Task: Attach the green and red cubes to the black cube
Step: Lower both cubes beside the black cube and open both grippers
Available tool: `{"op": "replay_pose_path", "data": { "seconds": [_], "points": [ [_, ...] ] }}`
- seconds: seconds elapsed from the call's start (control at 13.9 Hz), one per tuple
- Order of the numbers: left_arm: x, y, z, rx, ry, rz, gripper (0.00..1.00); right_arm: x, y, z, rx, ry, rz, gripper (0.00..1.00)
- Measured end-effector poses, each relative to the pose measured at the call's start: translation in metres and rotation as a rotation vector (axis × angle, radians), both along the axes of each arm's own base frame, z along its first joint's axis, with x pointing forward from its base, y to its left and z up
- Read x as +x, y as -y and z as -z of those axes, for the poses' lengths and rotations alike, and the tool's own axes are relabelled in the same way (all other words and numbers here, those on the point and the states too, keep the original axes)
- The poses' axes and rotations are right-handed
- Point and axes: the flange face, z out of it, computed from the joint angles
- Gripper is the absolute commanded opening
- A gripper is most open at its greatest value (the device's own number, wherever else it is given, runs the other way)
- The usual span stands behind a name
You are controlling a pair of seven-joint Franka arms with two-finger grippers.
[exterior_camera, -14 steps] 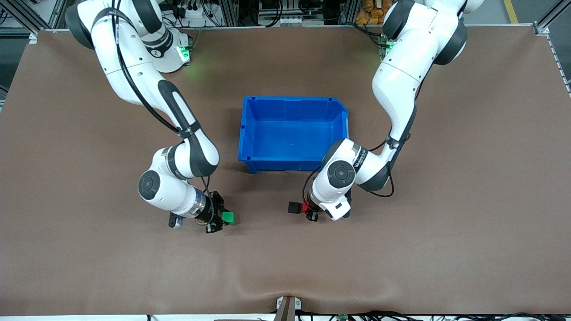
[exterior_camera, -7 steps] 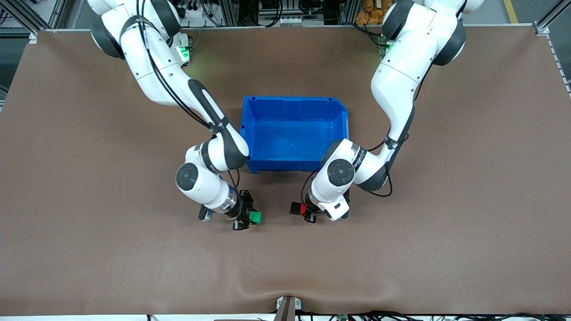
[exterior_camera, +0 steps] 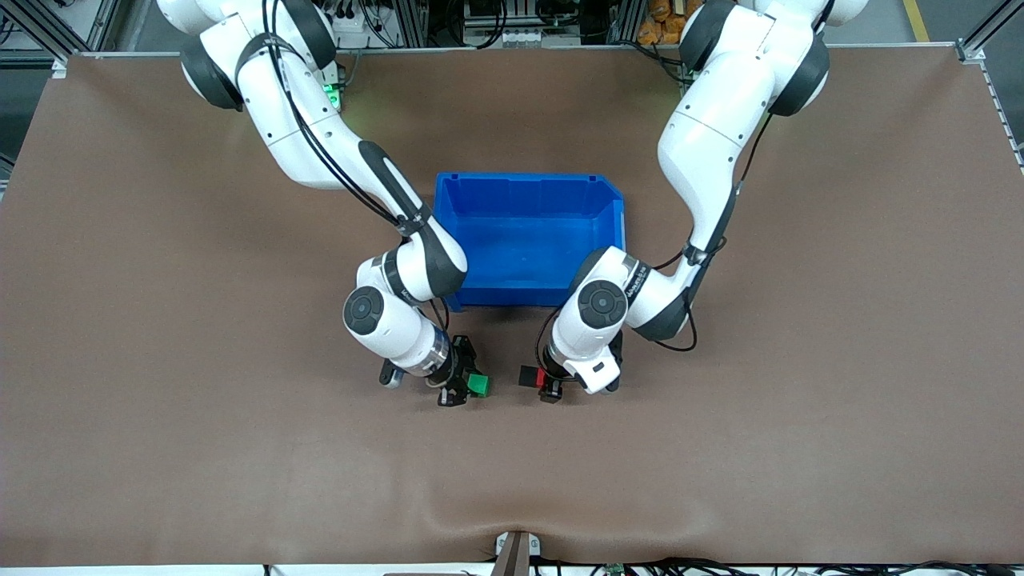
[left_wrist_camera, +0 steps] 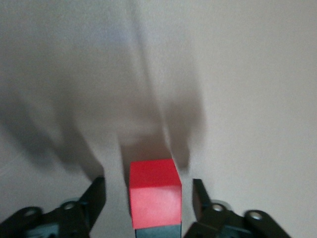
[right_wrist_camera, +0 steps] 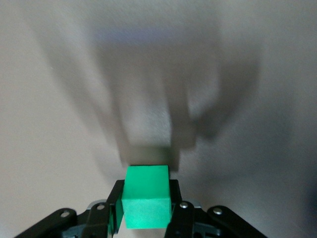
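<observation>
Front view is showing both arms working the strip of table (exterior_camera: 720, 448) just nearer the camera than the blue bin (exterior_camera: 528, 240). Right gripper (exterior_camera: 460, 382) is pinching the green cube (exterior_camera: 478, 386) by two opposite sides, with its free face pointing toward the black cube (exterior_camera: 528, 376). That grip is probably leaving you a clear face to press on. Green and black are sitting near each other but apart, so this join is not yet made. Red cube (exterior_camera: 542, 376) is sitting flush against the black cube on the side toward the left arm's end, so that pair is looking joined. Left gripper (exterior_camera: 552, 386) is straddling the red cube with its claw spread, and the left wrist view is showing bare table on both sides of it. It appears to be letting go of the red cube. You are not getting the black cube clearly in either wrist view: a dark strip under the red cube is being cut off. Whether the cubes are resting on the table is hard to judge.
</observation>
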Motion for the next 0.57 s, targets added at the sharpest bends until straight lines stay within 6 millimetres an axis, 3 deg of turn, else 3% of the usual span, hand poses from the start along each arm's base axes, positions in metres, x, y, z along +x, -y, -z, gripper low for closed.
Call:
{"op": "replay_pose_path", "data": {
  "seconds": [0.29, 0.43, 0.57],
  "points": [
    [0.007, -0.003, -0.021, 0.010, -0.007, -0.003, 1.00, -0.008, -0.017, -0.003, 0.009, -0.008, 0.009, 0.00],
    [0.014, -0.011, -0.047, 0.015, -0.004, -0.015, 1.00, -0.010, -0.025, -0.005, 0.016, -0.009, 0.017, 0.00],
    [0.029, -0.032, -0.081, 0.012, 0.008, -0.045, 1.00, -0.012, -0.034, -0.004, 0.022, -0.011, 0.025, 0.00]
  ]
}}
